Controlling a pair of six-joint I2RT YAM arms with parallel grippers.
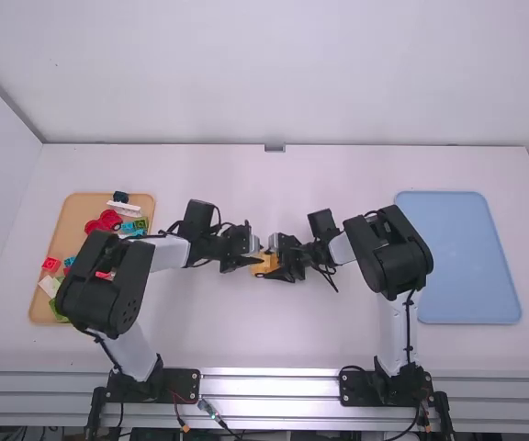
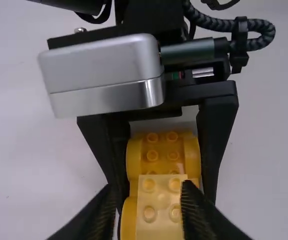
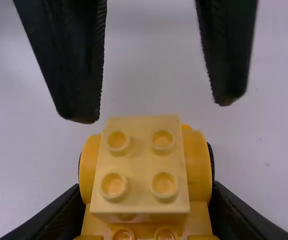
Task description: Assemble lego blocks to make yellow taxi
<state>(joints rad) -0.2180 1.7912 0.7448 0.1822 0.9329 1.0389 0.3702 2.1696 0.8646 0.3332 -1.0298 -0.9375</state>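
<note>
Both grippers meet over the table's middle in the high view, my left gripper (image 1: 253,256) and my right gripper (image 1: 276,261) facing each other at the yellow vehicle base (image 1: 263,268). Rounded fender shapes mark the base (image 3: 197,159) in the right wrist view, where my right gripper (image 3: 148,186) is shut on its sides. A paler yellow studded block (image 3: 140,161) sits on top of it. In the left wrist view my left gripper (image 2: 149,186) stands open around that pale block (image 2: 161,207), its fingers apart, one close to the block's side.
An orange tray (image 1: 73,217) with several coloured bricks and parts lies on the left, partly under the left arm. A light blue tray (image 1: 467,257) is on the right, beside the right arm. White table surface (image 1: 246,349) lies in front of the grippers.
</note>
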